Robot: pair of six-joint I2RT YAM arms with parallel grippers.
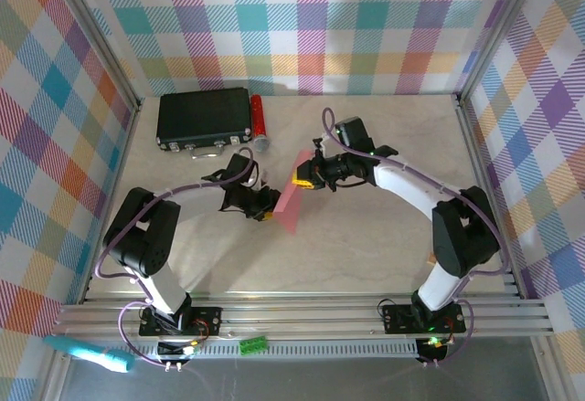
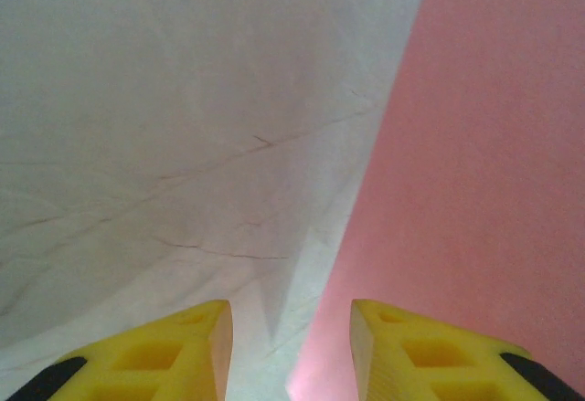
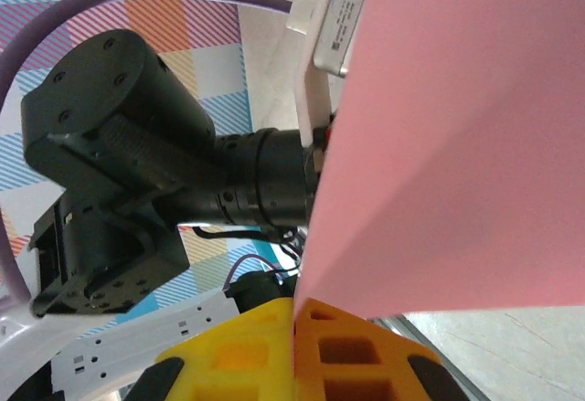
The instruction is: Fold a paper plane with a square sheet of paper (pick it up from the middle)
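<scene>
Yellow left fingers (image 2: 196, 337) stand apart low over the pale table (image 1: 366, 255), clamping nothing. The bottom corner of the pink sheet of paper (image 1: 292, 202) comes down just beside one of them. A little farther in, the right fingers (image 3: 352, 351) are pressed together on one edge of the sheet, holding it steeply tilted over the middle of the table, between both arms. A faint crease crosses it. Well beyond, near the far wall, a black box (image 1: 203, 118) lies with a small red cylinder (image 1: 258, 116) just beside its right end.
</scene>
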